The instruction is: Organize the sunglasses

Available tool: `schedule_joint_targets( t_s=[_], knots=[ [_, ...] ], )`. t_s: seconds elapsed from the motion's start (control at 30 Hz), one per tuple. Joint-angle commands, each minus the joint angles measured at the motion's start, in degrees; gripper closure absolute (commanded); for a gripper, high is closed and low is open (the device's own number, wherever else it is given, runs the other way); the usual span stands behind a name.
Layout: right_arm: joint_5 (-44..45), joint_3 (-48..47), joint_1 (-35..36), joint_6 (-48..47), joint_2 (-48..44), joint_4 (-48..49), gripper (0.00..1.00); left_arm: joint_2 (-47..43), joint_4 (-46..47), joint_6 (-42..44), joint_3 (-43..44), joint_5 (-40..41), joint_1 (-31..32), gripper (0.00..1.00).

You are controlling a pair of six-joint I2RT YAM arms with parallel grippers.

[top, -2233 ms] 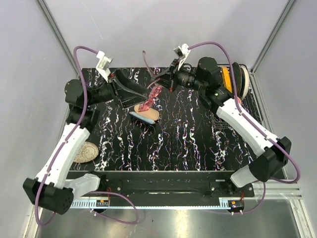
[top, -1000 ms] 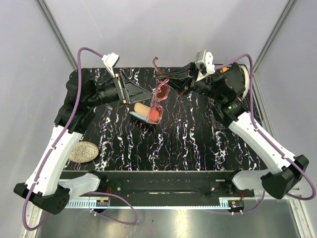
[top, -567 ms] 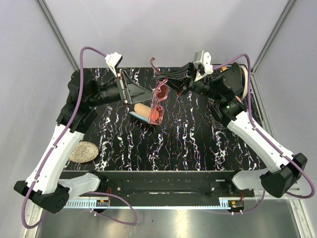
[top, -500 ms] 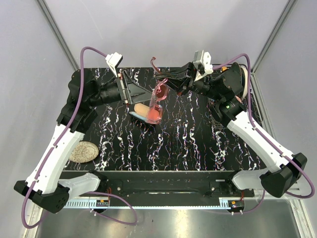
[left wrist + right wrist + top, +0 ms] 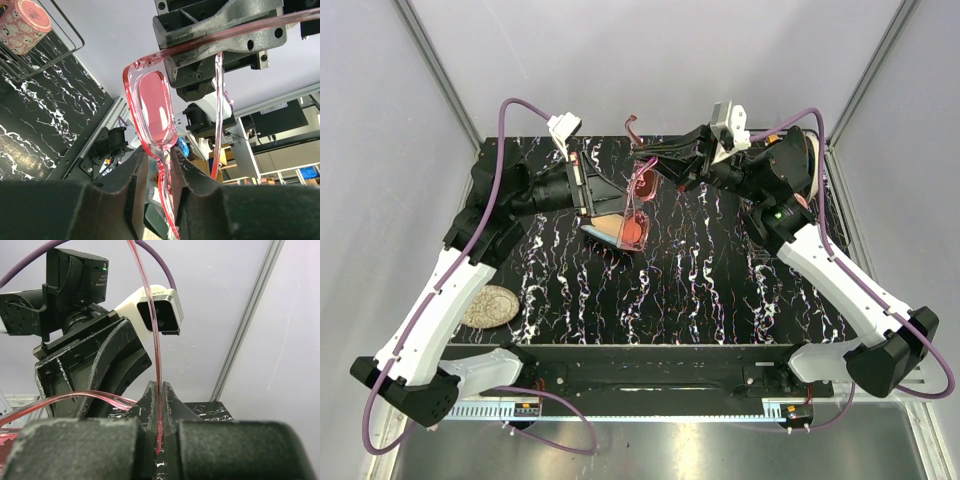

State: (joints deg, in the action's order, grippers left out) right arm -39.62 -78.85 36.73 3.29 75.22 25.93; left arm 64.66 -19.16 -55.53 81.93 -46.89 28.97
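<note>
Sunglasses: they hang in the air over the far middle of the table, between the two arms. The lenses are edge-down and the lower lens is high above the open case.
Right gripper: its fingers are pressed together on one slim temple arm. From its own wrist camera I see the pink strip pinched right at the fingertips.
Left gripper: the jaws are partly apart and straddle the frame front near the bridge. A sliver of daylight shows on one side, so I judge it not yet clamped.
Handling: I expect the pair to be very light, with a thin, springy frame that is weak at the hinges (a hard squeeze could twist it). The lenses look slick and easy to smear.
Where to hold: I would take the rim or bridge edge-on, or a temple arm close to its hinge, and never a lens face.
Case contents: tan lining shows, with a light-blue strip at the near edge. I cannot tell whether anything else is inside.
Wire basket: it holds a pink patterned cup and stands well apart from the sunglasses.
</note>
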Motion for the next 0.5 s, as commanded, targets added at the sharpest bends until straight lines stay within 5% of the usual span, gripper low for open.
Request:
schedule_joint_targets(
  t_s=[0.0,0.13,0.23,0.27,0.3,0.33,0.47],
  knots=[
    [1.6,-2.1,0.6,0.5,0.3,3.5,1.00,0.1,4.9,-0.9,-0.2,-2.7,0.4,0.80],
    [1.7,-1.9,0.6,0.3,-0.1,2.4,1.00,0.3,6.9,-1.9,-0.5,-3.4,0.5,0.98],
    [3.7,-1.6,0.6,0.2,-1.0,0.4,0.94,0.4,7.5,-2.0,-0.3,-3.5,0.5,1.00],
    [4.3,-1.3,0.5,-0.1,-1.4,-0.7,0.87,0.5,7.5,-1.8,-0.3,-3.6,0.4,1.00],
    [5.2,-1.1,0.6,-0.1,-2.2,-1.6,0.67,0.5,7.6,-1.7,-0.2,-3.6,0.4,1.00],
    [7.6,-1.3,0.5,-0.3,-2.6,-3.8,0.56,0.6,7.6,-1.5,-0.1,-3.9,0.4,1.00],
    [13.1,-2.4,0.6,-3.0,-4.7,-10.5,0.30,0.0,7.6,0.8,0.0,-5.4,0.5,1.00]
  ],
)
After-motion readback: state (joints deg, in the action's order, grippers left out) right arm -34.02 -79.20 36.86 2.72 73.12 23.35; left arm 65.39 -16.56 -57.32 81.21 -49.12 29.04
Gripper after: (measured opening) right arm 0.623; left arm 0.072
